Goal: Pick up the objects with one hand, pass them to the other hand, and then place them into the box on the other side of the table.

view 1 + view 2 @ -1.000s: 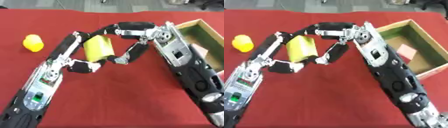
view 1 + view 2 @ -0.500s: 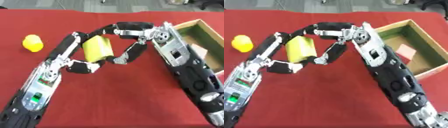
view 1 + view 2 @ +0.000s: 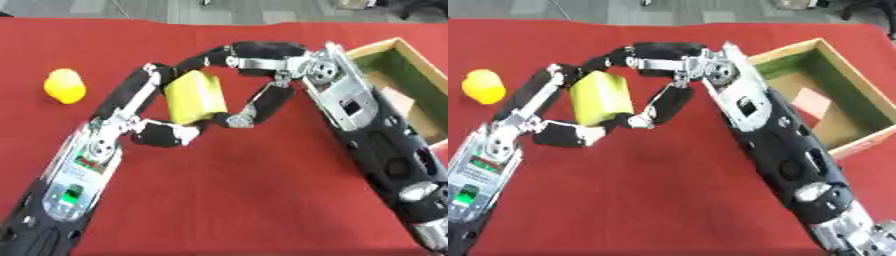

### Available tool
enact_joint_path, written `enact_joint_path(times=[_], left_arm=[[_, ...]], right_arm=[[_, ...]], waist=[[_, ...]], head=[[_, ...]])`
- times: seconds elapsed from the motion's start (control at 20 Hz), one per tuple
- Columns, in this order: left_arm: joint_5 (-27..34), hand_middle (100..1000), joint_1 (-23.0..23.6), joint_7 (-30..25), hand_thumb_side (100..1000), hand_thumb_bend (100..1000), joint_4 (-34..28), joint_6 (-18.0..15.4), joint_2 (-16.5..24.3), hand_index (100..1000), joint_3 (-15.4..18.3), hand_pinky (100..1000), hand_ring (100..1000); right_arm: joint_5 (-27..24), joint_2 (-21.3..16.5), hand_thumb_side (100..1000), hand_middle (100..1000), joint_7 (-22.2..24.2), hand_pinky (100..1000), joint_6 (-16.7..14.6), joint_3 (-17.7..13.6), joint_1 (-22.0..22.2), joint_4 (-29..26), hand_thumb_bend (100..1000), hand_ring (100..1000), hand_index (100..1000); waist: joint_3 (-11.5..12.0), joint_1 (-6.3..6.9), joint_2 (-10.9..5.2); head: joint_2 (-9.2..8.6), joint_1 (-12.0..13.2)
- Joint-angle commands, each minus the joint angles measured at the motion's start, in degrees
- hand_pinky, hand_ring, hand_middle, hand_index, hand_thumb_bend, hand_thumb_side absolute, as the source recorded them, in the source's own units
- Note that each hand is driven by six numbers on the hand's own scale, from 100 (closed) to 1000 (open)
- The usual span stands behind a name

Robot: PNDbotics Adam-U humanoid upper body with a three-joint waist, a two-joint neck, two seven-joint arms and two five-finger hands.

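Left hand: the left hand [image 3: 162,131] reaches in from the lower left, its fingers and thumb curled round the yellow block [image 3: 196,97], one above and one below it.
Right hand: the right hand [image 3: 671,75] comes in from the right over the middle of the table; its upper fingers arch over the top of the same block and a lower finger meets the block's near corner, so it too is closed round it.
Yellow block: held off the red tablecloth [image 3: 262,190] between both hands, tilted, well left of the box.
Step in hand: judged from the double hold, this is the handover itself, with the block seeming to pass from left to right; neither hand has let go.
Done so far: one pink object [image 3: 808,101] already lies in the box, which suggests at least one earlier delivery, though the pictures cannot confirm how it got there.
Left to do: the left hand must release, the right hand must carry the block to the box and drop it in; the small yellow rounded object [image 3: 483,86] on the far left of the cloth is untouched and probably comes next.
Box: the wooden box [image 3: 868,95] sits open at the right edge of the table, green along its inner walls and brown on its floor.
Box contents: only the pink object shows, lying flat near the middle of the floor; the remaining floor shows nothing else.
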Motion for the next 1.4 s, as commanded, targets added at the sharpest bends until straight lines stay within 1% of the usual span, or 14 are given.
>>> enact_joint_path(times=[0.05, 0.2, 0.25, 0.3, 0.35, 0.5, 0.65, 0.85, 1.0, 1.1, 1.2, 1.25, 1.3, 1.4], left_arm=[[1.6, 457, -4.0, 0.0, 174, 100, -10.6, -1.6, -1.9, 555, -1.4, 630, 504], [2.0, 457, -4.2, -0.1, 175, 100, -10.6, -1.8, -2.0, 556, -1.4, 630, 504], [2.0, 457, -4.2, -0.1, 182, 100, -10.6, -1.8, -2.0, 557, -1.4, 629, 503], [2.2, 457, -4.3, -0.1, 182, 100, -10.6, -1.9, -2.1, 557, -1.5, 630, 503], [2.4, 458, -4.3, 0.0, 182, 100, -10.6, -2.0, -2.2, 558, -1.5, 629, 503], [2.9, 458, -4.6, 0.1, 184, 100, -10.6, -2.3, -2.3, 559, -1.5, 630, 503], [3.3, 458, -4.8, 0.2, 187, 100, -10.6, -2.6, -2.5, 560, -1.5, 629, 503], [3.7, 458, -5.0, 0.1, 195, 100, -10.5, -2.8, -2.8, 565, -1.5, 628, 503], [4.0, 457, -5.3, 0.2, 199, 100, -10.3, -2.9, -3.0, 569, -1.5, 627, 502], [4.1, 457, -5.4, 0.5, 207, 100, -10.2, -2.9, -3.2, 572, -1.4, 625, 501], [4.1, 458, -5.4, 1.0, 230, 100, -10.1, -2.9, -3.3, 580, -1.4, 624, 500], [4.0, 459, -5.4, 1.2, 233, 100, -10.0, -2.8, -3.4, 589, -1.4, 623, 500], [3.9, 459, -5.4, 1.5, 238, 100, -10.0, -2.8, -3.4, 591, -1.4, 623, 500], [3.8, 461, -5.4, 2.0, 246, 100, -9.9, -2.7, -3.4, 600, -1.4, 623, 500]], right_arm=[[4.0, -0.5, 299, 862, 2.2, 1000, -1.5, 1.2, -0.1, 3.4, 250, 1000, 1000], [3.9, -0.4, 298, 859, 2.1, 1000, -1.3, 1.3, -0.1, 3.5, 245, 1000, 1000], [3.9, -0.4, 316, 819, 2.1, 1000, -1.2, 1.3, -0.1, 3.5, 220, 1000, 1000], [3.9, -0.4, 318, 813, 2.1, 1000, -1.1, 1.4, -0.1, 3.6, 220, 1000, 997], [3.9, -0.4, 317, 803, 2.1, 1000, -1.1, 1.4, -0.1, 3.6, 220, 1000, 978], [3.9, -0.3, 318, 792, 2.1, 1000, -1.1, 1.5, -0.1, 3.7, 223, 1000, 959], [3.9, -0.3, 325, 744, 2.2, 1000, -1.2, 1.7, -0.1, 3.8, 210, 1000, 904], [4.1, -0.3, 310, 707, 2.3, 1000, -1.2, 1.7, -0.1, 3.9, 207, 1000, 872], [4.3, -0.2, 316, 681, 2.3, 1000, -1.4, 1.9, -0.1, 3.9, 194, 1000, 853], [4.3, -0.2, 316, 643, 2.4, 998, -1.4, 1.9, 0.0, 3.9, 179, 1000, 830], [4.2, -0.2, 315, 583, 2.7, 981, -1.4, 2.0, 0.0, 4.0, 130, 1000, 780], [4.0, -0.2, 313, 536, 2.9, 954, -1.4, 2.0, 0.1, 4.1, 100, 1000, 738], [3.6, -0.2, 315, 518, 3.1, 942, -1.5, 2.1, 0.1, 4.1, 100, 1000, 720], [2.6, -0.2, 298, 477, 3.6, 912, -1.4, 2.1, 0.1, 4.0, 100, 961, 674]], waist=[[-0.1, 0.12, -1.07], [-0.1, 0.14, -1.07], [-0.1, 0.13, -1.07], [-0.1, 0.1, -1.06], [-0.1, 0.08, -1.06], [-0.1, 0.03, -1.11], [-0.1, -0.02, -1.17], [-0.1, -0.1, -1.19], [-0.1, -0.13, -1.17], [-0.2, -0.13, -1.11], [-0.2, -0.16, -1.08], [-0.2, -0.16, -1.09], [-0.2, -0.17, -1.11], [-0.3, -0.15, -1.14]], head=[[0.08, 0.0], [0.07, 0.1], [0.02, 0.1], [-0.15, 0.1], [-0.22, 0.1], [-0.12, 0.1], [-0.12, 0.1], [-0.09, 0.3], [0.02, 0.3], [-0.19, 0.4], [-0.34, 0.3], [-0.29, 0.3], [-0.21, 0.3], [0.0, 0.2]])
